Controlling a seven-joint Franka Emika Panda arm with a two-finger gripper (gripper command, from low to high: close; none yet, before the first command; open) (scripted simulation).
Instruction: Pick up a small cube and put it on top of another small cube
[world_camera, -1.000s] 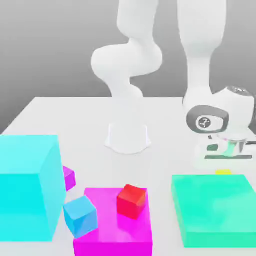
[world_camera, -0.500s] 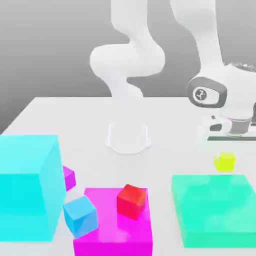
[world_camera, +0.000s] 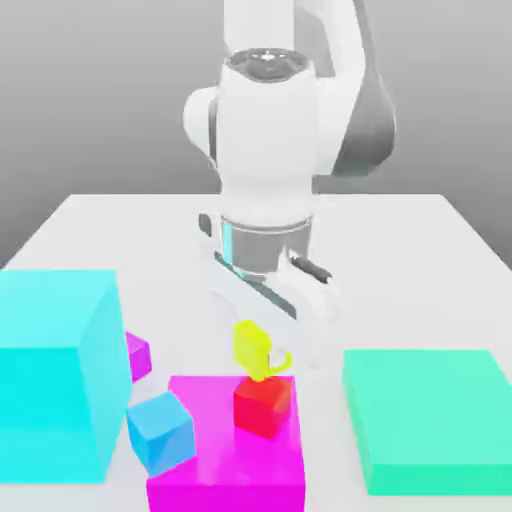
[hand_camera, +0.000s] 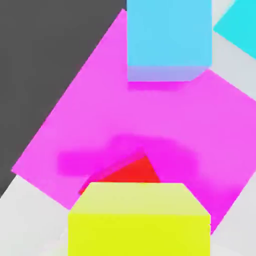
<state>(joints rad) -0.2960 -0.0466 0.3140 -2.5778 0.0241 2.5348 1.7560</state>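
One risk: yellow cube (world_camera: 252, 349) sits tilted just above red cube (world_camera: 263, 403) on magenta block (world_camera: 225, 465). End effector (world_camera: 262, 345) grip state: cannot tell. Off-centre release = cube topples onto block or bench (world_camera: 120, 225).

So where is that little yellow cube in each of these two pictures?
Exterior view: the yellow cube sits low in the middle, just under the gripper and right above the red cube.
Hand view: the yellow cube is the large block nearest the camera, hiding most of the red cube.
Shared landmark: the flat magenta block underneath.
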